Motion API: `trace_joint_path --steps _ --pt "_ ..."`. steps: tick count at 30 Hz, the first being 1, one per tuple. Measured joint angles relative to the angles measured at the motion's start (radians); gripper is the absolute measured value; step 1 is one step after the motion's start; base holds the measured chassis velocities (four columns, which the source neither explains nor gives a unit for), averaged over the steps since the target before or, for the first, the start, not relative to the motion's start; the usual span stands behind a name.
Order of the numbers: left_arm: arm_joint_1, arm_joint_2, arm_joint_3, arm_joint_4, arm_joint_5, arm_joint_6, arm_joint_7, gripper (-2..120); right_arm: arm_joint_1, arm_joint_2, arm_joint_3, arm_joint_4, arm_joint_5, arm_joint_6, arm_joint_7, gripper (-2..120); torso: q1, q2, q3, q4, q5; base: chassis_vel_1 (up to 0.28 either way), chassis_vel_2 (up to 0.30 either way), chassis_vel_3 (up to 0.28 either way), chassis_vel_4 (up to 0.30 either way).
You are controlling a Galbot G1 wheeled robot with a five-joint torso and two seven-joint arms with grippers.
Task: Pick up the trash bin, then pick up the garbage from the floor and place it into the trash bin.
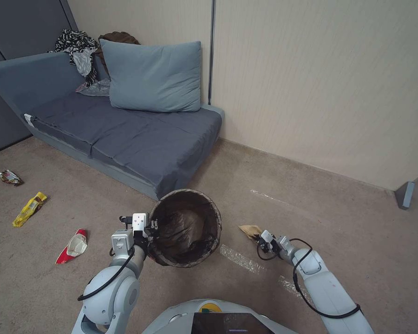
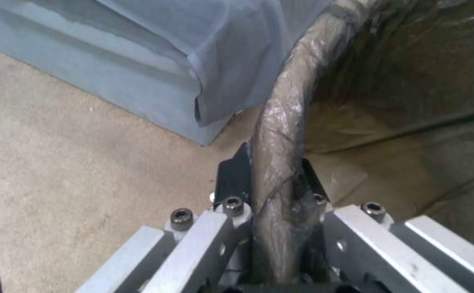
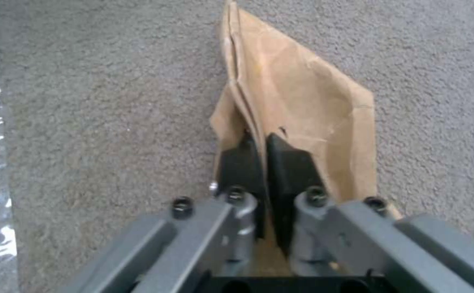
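Clamped between the black pads of the right tool point(image 3: 261, 162) is a flattened tan paper tray point(image 3: 302, 106), pinched along its folded crease; in the head view that tool point(image 1: 263, 237) is low at the carpet point(image 1: 348, 222), right of the trash bin point(image 1: 186, 227), with the tray point(image 1: 251, 230) sticking out of its tip toward the bin. Paper like this should be nearly weightless and limp (it will flop rather than hold a shape), so the doubled fold looks the soundest place to grip, since a single ply could tear or slip out; its long axis runs straight on from the fingers, the narrow end pointing away from the wrist. Left tool point(image 1: 149, 230) is clenched on the bin's rim, one finger point(image 2: 234, 179) outside and one inside, biting the liner bag point(image 2: 410, 89) folded over the edge point(image 2: 280, 122); the bin hangs tilted, mouth turned up toward the head camera, just in front of the sofa's corner point(image 1: 172, 162). Judging by looks, the bucket is light but stiff, and the plastic film under the pads may be slippery. More garbage lies well off to the left: a crushed red-and-white cup point(image 1: 73, 246), a yellow wrapper point(image 1: 29, 208) and a dark wrapper point(image 1: 10, 177).
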Motion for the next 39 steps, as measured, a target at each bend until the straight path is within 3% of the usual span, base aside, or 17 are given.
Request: trace_joint_path --steps 14,19,24,26,30,39 --pt "-0.011 0.000 0.002 0.006 -0.005 0.003 -0.001 3 -0.007 -0.007 0.023 -0.024 0.012 0.057 0.012 0 0.000 0.000 0.000 -0.0001 0.0000 0.000 0.000 0.000 0.000" --pt "-0.015 0.000 -0.001 0.016 -0.008 0.003 -0.002 3 -0.029 -0.011 0.023 0.019 0.118 0.083 0.082 0 0.000 0.000 0.000 -0.0005 0.0000 0.000 0.000 0.000 0.000" --pt "-0.023 0.000 -0.001 0.037 -0.016 0.003 -0.008 3 -0.144 -0.019 0.039 0.289 0.312 0.103 0.170 0 0.000 0.000 0.000 -0.0001 -0.0001 0.000 0.000 0.000 0.000" --pt "-0.024 -0.001 0.000 0.039 -0.017 0.003 -0.009 3 -0.161 -0.020 0.042 0.328 0.328 0.106 0.171 0 0.000 0.000 0.000 -0.0002 -0.0001 0.000 0.000 0.000 0.000" --pt "-0.027 -0.001 0.003 0.045 -0.019 0.005 -0.013 3 -0.237 -0.030 0.057 0.528 0.396 0.125 0.164 0 0.000 0.000 0.000 -0.0001 -0.0003 0.000 0.000 0.000 0.000" --pt "-0.027 0.002 0.006 0.047 -0.021 0.006 -0.014 3 -0.303 -0.034 0.052 0.749 0.504 0.147 0.107 0 0.000 0.000 0.000 0.0001 -0.0002 0.000 0.000 0.000 0.000"
